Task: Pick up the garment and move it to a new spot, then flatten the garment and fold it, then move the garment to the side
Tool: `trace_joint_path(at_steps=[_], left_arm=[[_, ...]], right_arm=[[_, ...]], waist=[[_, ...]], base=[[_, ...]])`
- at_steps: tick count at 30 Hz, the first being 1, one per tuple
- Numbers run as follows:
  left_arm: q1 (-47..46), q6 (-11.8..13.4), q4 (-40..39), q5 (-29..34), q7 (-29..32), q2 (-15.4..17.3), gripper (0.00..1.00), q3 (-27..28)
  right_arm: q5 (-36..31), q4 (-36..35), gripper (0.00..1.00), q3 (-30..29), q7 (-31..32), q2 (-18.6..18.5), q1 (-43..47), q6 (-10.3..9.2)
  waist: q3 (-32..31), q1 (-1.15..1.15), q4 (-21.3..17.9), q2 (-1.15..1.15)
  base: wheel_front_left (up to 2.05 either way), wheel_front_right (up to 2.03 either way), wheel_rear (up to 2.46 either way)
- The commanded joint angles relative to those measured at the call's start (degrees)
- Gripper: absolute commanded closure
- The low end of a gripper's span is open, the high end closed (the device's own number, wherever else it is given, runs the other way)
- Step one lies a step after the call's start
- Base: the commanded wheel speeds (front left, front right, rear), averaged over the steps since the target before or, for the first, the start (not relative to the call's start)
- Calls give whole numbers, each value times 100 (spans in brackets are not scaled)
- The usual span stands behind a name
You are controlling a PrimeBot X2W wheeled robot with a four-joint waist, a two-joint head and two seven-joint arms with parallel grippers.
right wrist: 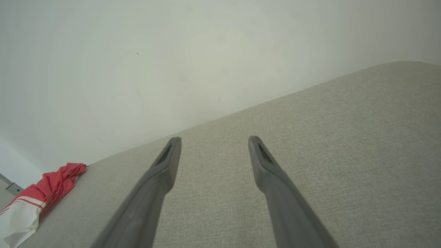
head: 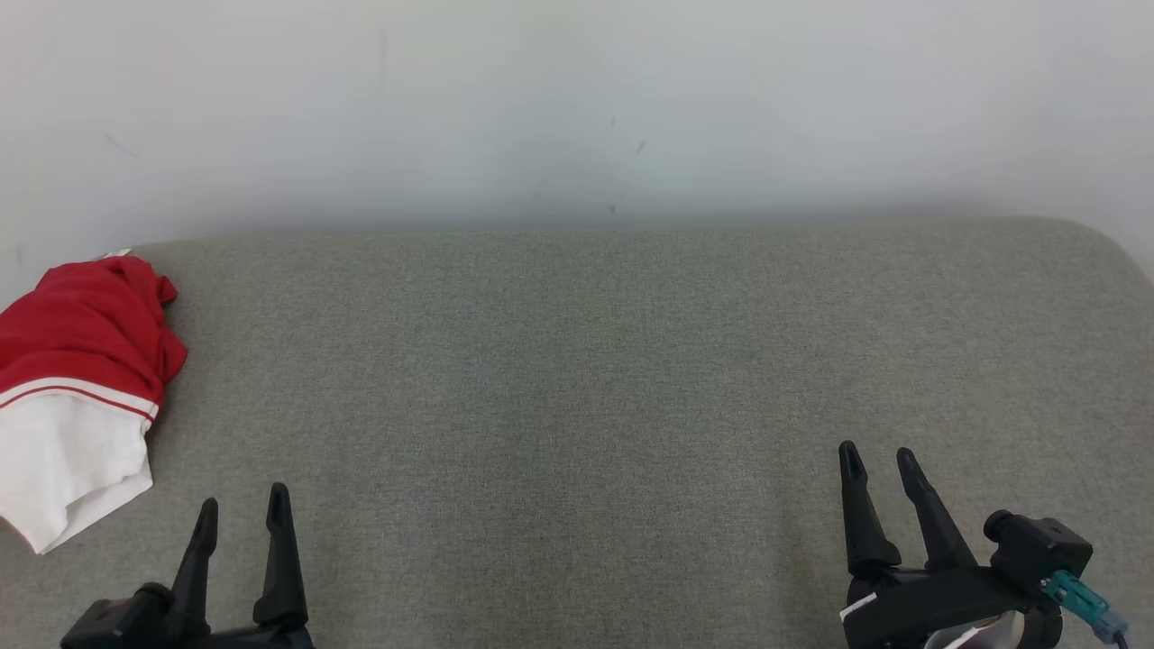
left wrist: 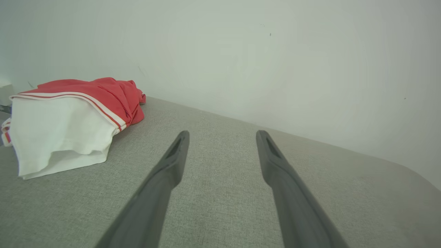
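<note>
The garment (head: 77,388) is a red and white cloth with thin stripes, bunched in a loose heap at the far left edge of the grey fabric surface (head: 577,379). In the left wrist view the garment (left wrist: 65,120) lies ahead and to the left of my fingers. In the right wrist view the garment (right wrist: 31,203) sits small at the lower left. My left gripper (head: 243,509) stands open at the lower left, a short way in front of the heap and apart from it, holding nothing. My right gripper (head: 879,460) stands open at the lower right, far from the garment.
A pale wall (head: 577,99) rises directly behind the grey surface. The surface's back right corner (head: 1100,239) is rounded. The garment lies near the left edge.
</note>
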Motion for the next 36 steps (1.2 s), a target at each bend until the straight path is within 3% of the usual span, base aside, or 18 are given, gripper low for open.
trace_joint_path(at_steps=[1,27,36], left_arm=[[0,-2,-85,138,-59,53,0,-7],[94,-125,-212,1230,-394,70,0,43],[137,-243,-213,1395,-479,30,0,189]], right_arm=[[-139,-42,0,22,-65,-22,-120,-7],[-1359,-118,0,113,-391,-24,-83,-10],[-1459,-130,0,117,-473,-24,-45,-11]], waist=[[1,0,0,0],[22,0,-2,0],[22,0,2,0]], base=[[0,0,0],[0,0,0],[0,0,0]])
